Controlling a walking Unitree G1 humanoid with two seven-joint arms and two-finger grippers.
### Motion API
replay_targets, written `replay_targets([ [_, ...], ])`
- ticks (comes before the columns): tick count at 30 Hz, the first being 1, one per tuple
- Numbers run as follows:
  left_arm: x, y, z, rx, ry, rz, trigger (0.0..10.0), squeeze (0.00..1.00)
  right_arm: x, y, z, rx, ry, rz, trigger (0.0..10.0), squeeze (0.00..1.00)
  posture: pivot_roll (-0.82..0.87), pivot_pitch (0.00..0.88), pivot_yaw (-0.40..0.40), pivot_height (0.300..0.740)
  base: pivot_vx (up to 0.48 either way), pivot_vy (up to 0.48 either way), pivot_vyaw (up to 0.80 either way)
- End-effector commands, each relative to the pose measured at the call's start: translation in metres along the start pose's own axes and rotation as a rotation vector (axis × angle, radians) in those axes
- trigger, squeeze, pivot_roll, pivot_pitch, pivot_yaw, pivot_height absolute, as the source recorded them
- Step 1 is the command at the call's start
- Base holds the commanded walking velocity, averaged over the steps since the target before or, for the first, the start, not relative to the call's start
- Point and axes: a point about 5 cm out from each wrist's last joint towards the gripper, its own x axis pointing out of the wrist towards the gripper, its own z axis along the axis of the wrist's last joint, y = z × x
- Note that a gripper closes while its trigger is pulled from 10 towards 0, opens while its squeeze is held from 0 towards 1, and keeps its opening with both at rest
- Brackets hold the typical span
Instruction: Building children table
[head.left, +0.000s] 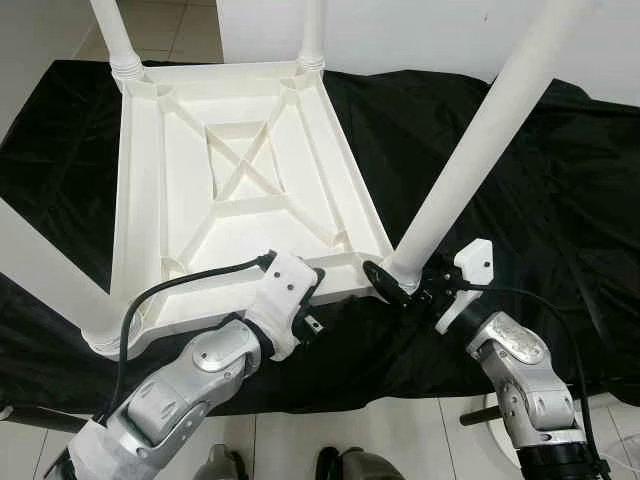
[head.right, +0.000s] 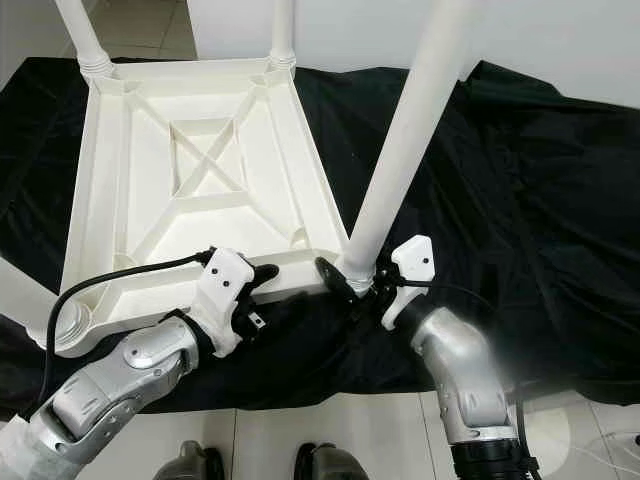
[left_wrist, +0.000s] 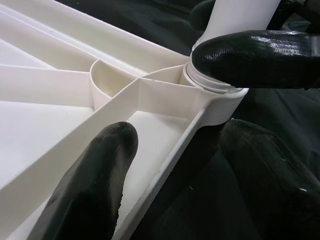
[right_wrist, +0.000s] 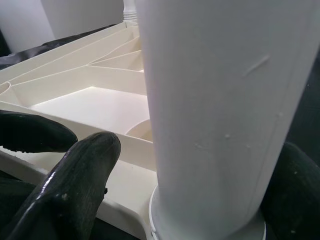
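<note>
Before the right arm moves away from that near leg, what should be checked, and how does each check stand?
1. Right claw around base of near leg: ok.
2. Left claw gripping the tabletop near rim: not ok, it is open astride the rim.
3. Near leg fully seated in its socket: cannot tell; a ridged collar shows above it.
4. Near leg upright: ok.
5. Far legs in their corner sockets: ok.
6. Tabletop lies upside down on black cloth: ok.

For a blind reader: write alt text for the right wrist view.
A thick white table leg stands in the corner socket of an upturned white plastic tabletop, between the right end effector's open black fingers. The tabletop's ribbed underside stretches away behind.
</note>
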Motion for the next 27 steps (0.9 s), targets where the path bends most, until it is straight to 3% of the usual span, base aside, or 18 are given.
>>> replay_targets([
  [1,-0.002,-0.011,0.001,0.006,0.002,-0.182,10.0,0.0,-0.002,0.0,-0.004,0.015,0.008,-0.001,10.0,0.0,-0.07,0.2,-0.081,0.74,0.0,0.0,0.0],
  [20,-0.007,-0.013,0.0,0.057,0.015,-0.226,10.0,0.0,0.005,0.003,-0.002,0.003,-0.005,0.02,10.0,0.0,-0.03,0.198,-0.065,0.74,0.0,0.0,0.0],
  [27,-0.008,-0.016,0.0,0.048,0.017,-0.248,10.0,0.0,0.01,-0.005,-0.002,-0.024,0.001,0.026,10.0,0.0,-0.03,0.198,-0.069,0.74,0.0,0.0,0.0],
])
